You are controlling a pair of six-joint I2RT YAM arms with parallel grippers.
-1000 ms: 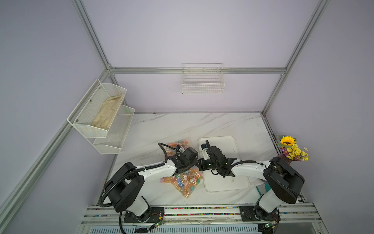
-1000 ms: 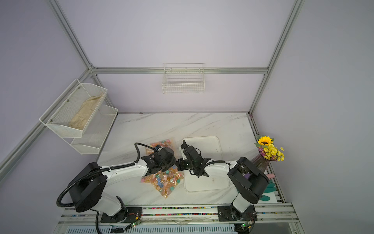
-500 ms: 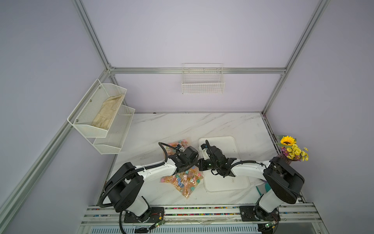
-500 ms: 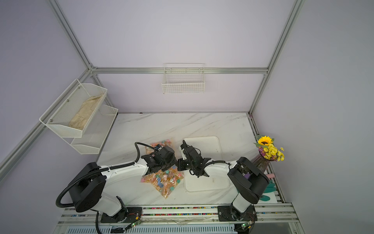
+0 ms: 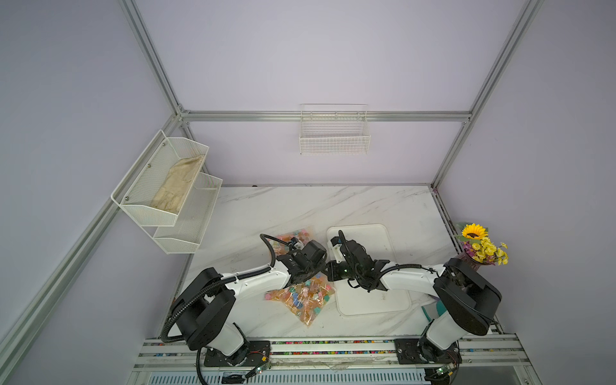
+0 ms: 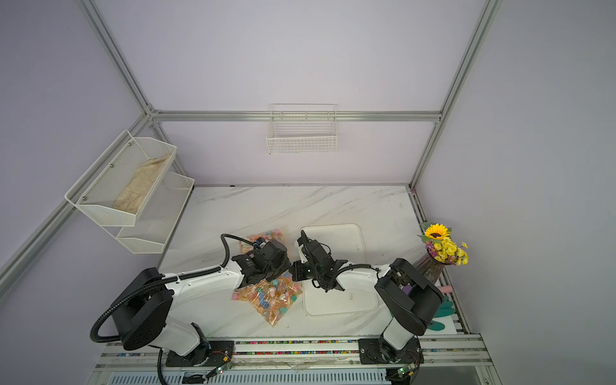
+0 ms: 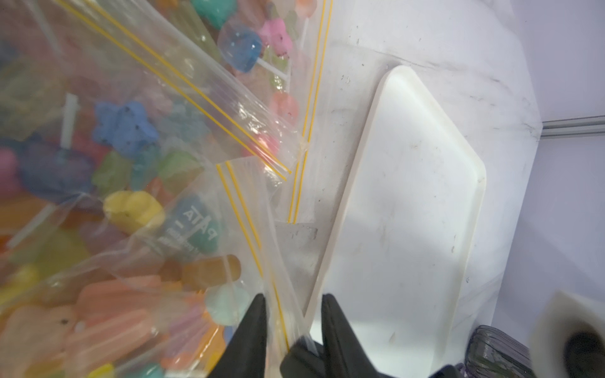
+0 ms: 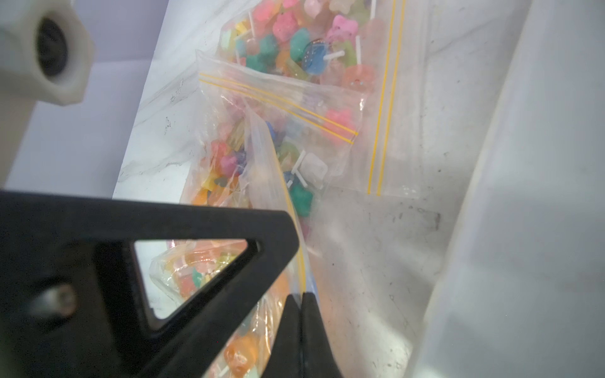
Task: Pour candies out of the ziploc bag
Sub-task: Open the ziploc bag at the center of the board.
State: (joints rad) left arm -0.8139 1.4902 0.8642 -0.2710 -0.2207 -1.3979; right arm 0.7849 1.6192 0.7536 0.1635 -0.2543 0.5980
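One ziploc bag (image 5: pixel 301 298) edge pinched by right end effector (image 8: pixel 301 304), tray (image 5: pixel 373 301) rim beside

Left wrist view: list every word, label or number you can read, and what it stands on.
"PATA": on the teal round print on the clear plastic zip bag with yellow seal lines.
Smaller lines under it: too blurred to read.
Nothing else is readable.
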